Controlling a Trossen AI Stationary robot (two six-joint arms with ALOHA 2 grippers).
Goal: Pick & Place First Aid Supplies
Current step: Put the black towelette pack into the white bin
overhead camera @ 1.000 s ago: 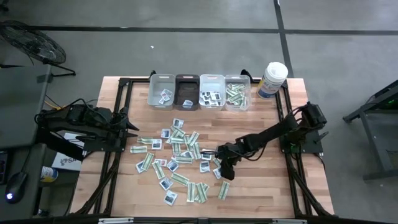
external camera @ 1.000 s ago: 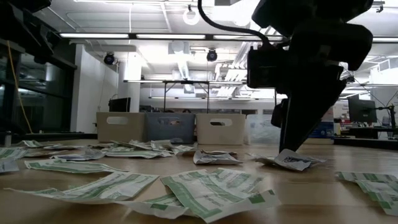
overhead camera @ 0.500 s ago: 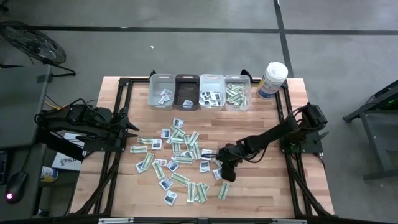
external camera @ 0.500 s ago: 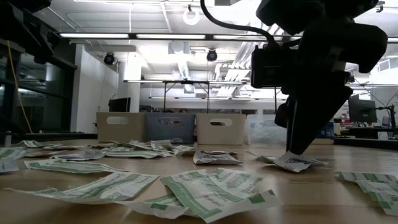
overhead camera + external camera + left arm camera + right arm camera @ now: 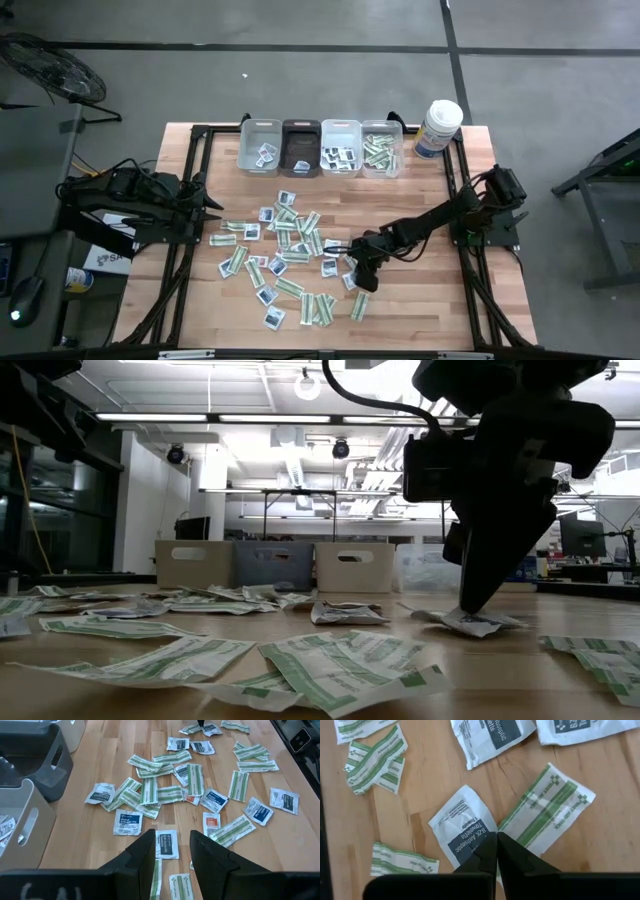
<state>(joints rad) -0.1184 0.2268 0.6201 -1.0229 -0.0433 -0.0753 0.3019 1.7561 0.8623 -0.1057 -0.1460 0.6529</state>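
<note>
Packet [image 5: 464, 824] apparently pinched, right gripper [image 5: 497, 839] now closed, previously open

From above, you cannot read the print on the packets [image 5: 290, 250], they are too small; the right gripper [image 5: 360, 280] covers whatever lies under it near the tabletop's middle; in the right wrist view its closed fingers [image 5: 490, 852] hide one corner of the antiseptic towelette packet [image 5: 462, 827], so you cannot tell whether it is pinched.
</note>
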